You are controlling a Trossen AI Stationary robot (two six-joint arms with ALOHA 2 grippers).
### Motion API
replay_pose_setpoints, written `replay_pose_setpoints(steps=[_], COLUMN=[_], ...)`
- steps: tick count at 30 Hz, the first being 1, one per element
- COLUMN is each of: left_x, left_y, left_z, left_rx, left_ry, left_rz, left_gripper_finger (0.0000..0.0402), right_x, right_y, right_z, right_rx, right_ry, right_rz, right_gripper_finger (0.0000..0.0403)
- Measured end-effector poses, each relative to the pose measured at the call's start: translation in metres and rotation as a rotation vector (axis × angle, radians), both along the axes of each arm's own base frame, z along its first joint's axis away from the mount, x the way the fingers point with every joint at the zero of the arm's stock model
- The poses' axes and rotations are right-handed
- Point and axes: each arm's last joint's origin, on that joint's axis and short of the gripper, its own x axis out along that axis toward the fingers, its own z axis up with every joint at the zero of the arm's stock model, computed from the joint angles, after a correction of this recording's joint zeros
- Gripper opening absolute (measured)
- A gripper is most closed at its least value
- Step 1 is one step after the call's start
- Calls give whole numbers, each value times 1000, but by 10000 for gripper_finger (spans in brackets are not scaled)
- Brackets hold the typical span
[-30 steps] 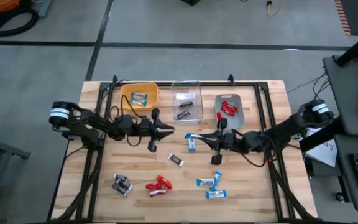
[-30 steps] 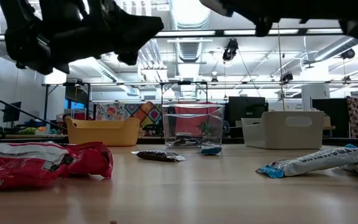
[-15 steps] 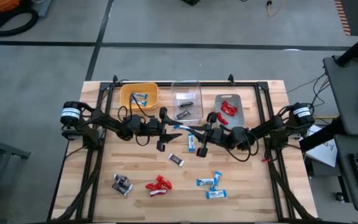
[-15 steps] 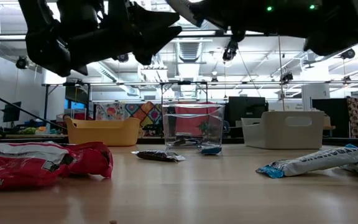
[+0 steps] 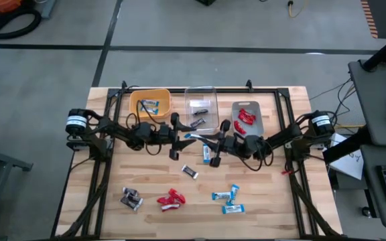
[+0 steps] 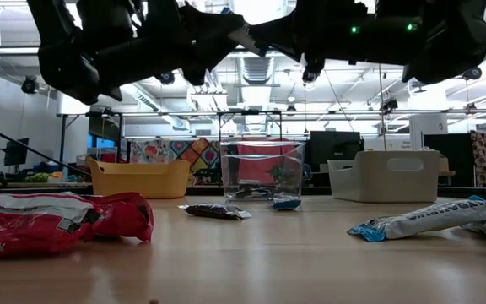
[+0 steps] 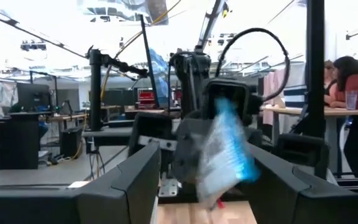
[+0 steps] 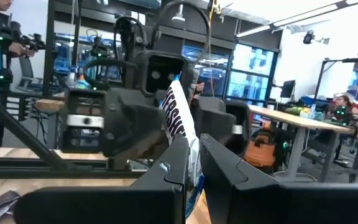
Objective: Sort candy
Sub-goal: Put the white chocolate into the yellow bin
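Observation:
High over the middle of the table my two grippers meet tip to tip. My right gripper is shut on a blue-and-white candy. My left gripper is open, and its fingers stand on either side of that candy with a gap on each side. From above, the candy shows between the two grippers. More candy lies on the table: one blue-and-white piece, a dark brown one, red ones, dark ones and blue-and-white ones. My right gripper pinches the candy's wrapper between its two fingers, near one end. The fingers come nearly level from the table's right side. The candy is lifted clear of the table and sticks out beyond the fingertips, toward my left gripper.
Three bins stand in a row at the far edge: a yellow one, a clear one and a grey one, each with candy inside. People sit at desks in the room beyond the table.
My right gripper has carried the blue-and-white candy toward the table's left, up to my left gripper. My left gripper has gone a little toward the table's right. The candy on the table has kept its place.

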Motion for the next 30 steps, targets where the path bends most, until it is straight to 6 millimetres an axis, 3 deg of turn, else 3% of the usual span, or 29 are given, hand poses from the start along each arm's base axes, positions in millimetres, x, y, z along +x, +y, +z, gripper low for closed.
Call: replay_pose_setpoints(steps=[4, 12, 17, 23, 30], left_x=[0, 0, -1, -4, -25], left_y=[0, 2, 6, 19, 42], left_z=[0, 0, 0, 3, 20], left_rx=[8, 10, 10, -3, -38], left_ry=[1, 3, 4, 100, 294], left_rz=[7, 15, 27, 71, 161], left_gripper_finger=[147, 15, 29, 34, 35], right_x=[0, 0, 0, -5, -12], right_y=[0, 0, -2, -6, -10], right_z=[-1, -1, 1, 8, 16], right_rx=[-15, -26, -13, 42, 75], right_ry=[11, 20, 14, 28, 117], right_rz=[-6, -11, -24, -160, -257], right_gripper_finger=[22, 48, 87, 135, 166])
